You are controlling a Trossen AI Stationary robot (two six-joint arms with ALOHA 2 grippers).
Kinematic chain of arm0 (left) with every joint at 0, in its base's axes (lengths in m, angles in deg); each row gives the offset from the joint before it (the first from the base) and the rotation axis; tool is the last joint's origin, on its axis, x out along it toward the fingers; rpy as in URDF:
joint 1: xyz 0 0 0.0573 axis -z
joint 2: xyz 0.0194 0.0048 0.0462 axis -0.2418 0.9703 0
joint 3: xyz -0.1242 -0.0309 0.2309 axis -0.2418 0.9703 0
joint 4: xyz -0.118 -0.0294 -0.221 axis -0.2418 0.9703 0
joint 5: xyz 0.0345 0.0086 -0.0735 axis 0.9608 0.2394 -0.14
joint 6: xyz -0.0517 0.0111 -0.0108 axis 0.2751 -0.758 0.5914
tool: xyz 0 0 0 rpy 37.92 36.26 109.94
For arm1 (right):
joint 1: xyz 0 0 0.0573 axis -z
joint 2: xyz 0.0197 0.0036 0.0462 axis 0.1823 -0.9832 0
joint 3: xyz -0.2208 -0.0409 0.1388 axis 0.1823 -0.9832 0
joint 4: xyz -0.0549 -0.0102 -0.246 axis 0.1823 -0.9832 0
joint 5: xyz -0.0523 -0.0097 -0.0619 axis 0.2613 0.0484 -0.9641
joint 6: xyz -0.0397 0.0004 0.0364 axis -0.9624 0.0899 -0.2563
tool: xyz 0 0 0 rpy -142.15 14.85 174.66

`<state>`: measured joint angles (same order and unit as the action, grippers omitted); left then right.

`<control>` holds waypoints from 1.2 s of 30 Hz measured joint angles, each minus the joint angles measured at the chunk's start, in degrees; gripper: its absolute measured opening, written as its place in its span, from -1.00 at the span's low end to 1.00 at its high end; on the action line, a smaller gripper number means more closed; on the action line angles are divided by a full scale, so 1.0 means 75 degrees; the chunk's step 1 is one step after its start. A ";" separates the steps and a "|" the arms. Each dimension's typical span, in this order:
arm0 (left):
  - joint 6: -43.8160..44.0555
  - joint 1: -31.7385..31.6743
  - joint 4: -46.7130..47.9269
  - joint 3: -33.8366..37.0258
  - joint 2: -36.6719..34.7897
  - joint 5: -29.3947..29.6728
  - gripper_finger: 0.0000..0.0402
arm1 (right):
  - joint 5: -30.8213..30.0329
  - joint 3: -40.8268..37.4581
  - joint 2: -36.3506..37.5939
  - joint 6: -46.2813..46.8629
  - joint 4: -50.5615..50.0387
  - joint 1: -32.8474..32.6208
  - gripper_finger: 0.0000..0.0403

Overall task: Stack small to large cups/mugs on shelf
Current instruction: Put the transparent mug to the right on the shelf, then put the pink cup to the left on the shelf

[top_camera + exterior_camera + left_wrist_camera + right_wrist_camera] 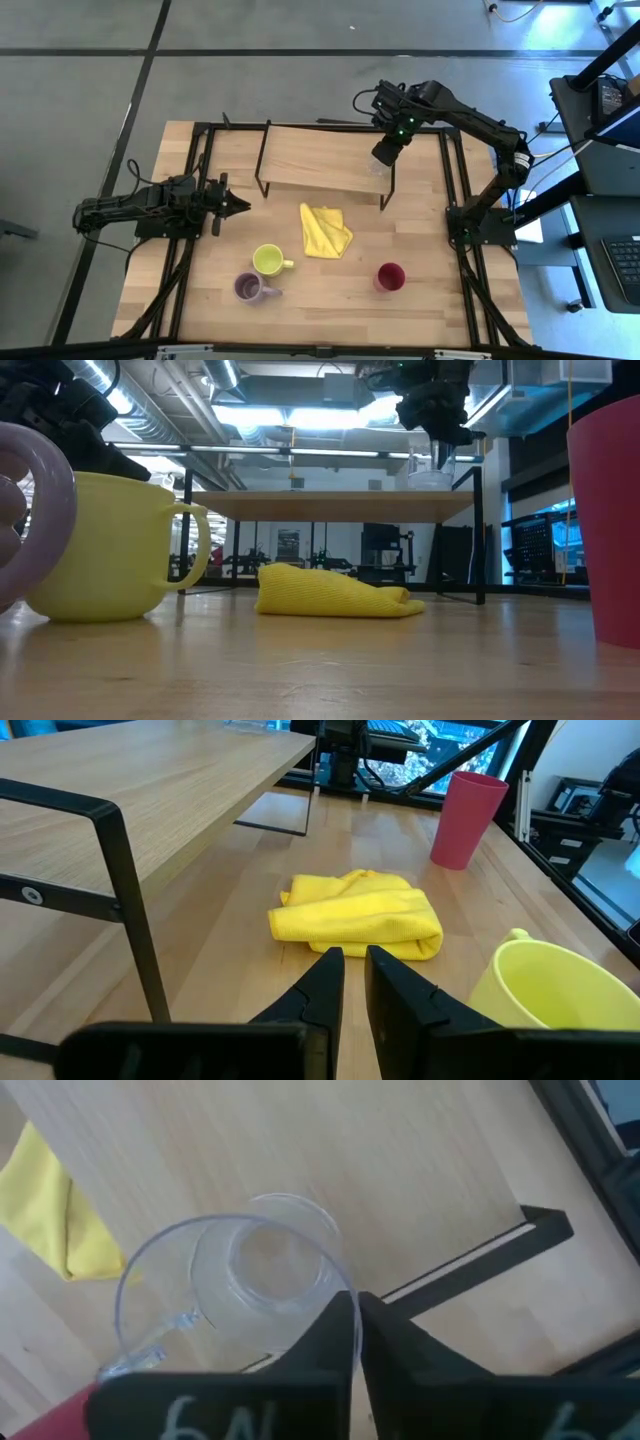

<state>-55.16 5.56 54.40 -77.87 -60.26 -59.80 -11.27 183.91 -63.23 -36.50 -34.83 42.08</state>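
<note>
Along the table's near edge, toward six o'clock in the overhead view, three vessels are standing upright on the wood: a purple mug (247, 288) at about seven o'clock, a yellow-green mug (267, 260) just beyond it with its handle pointing right, and a magenta-red tumbler (389, 277) well apart at about five o'clock. Near the table's centre, a folded yellow cloth (324, 231) is lying flat between the mugs and the shelf (310, 160). At nine o'clock, the left gripper (236, 206) is hovering low over the tabletop (430, 320), pointing toward the centre, its two fingers nearly touching and holding nothing. Farther back, toward twelve o'clock, the light-wood shelf is standing on thin black legs. At about one o'clock, the right gripper (385, 152) is hanging over the shelf's right end, its fingers pinched together on the rim of a clear glass (235, 1295). The glass is sitting upright near the shelf's right-hand corner, and from table level its base is appearing to rest on the shelf surface, though contact is hard to confirm.
</note>
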 joint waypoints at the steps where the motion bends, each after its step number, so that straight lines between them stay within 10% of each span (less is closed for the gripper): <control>1: 0.0000 0.0000 0.0000 0.0000 0.0000 0.0000 -0.81 | 0.0003 0.0000 0.0000 -0.0002 0.0045 0.0000 -0.88; 26: 0.0000 -0.0001 0.0000 0.0000 0.0001 0.0000 -0.81 | 0.0092 0.1123 -0.0009 -0.0148 -0.0128 0.0000 -0.58; 36: 0.0000 -0.0001 0.0000 0.0002 0.0001 0.0000 -0.81 | 0.2091 0.2280 -0.0006 0.0468 0.1785 -0.1717 -0.52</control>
<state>-55.16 5.55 54.40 -77.86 -60.25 -59.80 4.42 201.01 -63.27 -32.99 -21.44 29.20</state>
